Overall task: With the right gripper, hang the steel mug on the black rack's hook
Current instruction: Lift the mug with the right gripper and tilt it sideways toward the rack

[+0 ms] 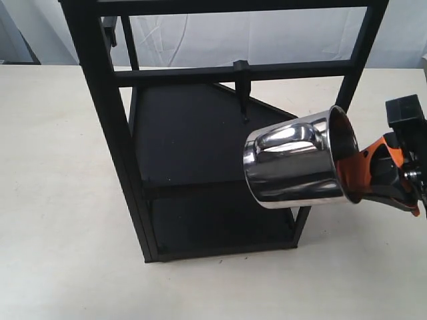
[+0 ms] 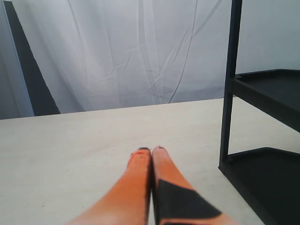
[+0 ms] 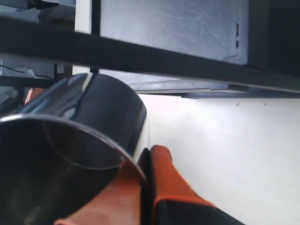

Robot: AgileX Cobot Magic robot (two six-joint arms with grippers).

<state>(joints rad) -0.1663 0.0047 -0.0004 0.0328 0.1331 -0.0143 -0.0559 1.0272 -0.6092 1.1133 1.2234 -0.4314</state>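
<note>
The steel mug [image 1: 297, 163] hangs in the air on its side, its mouth facing right, in front of the right part of the black rack [image 1: 100, 133]. My right gripper [image 1: 357, 177] is shut on the mug's rim, one orange finger inside and one outside. In the right wrist view the mug [image 3: 84, 136] fills the frame's left, with the outer finger [image 3: 161, 173] pressed to its wall. The hook [image 1: 243, 93] hangs from the rack's crossbar, up and left of the mug and apart from it. The mug's handle is hidden. My left gripper [image 2: 151, 151] is shut and holds nothing, well above the table.
The rack's two dark shelves [image 1: 193, 133] lie behind and below the mug. In the left wrist view a rack post [image 2: 229, 84] and shelves [image 2: 276, 89] stand to one side. A white curtain [image 2: 131, 51] hangs behind the pale table [image 1: 53, 220].
</note>
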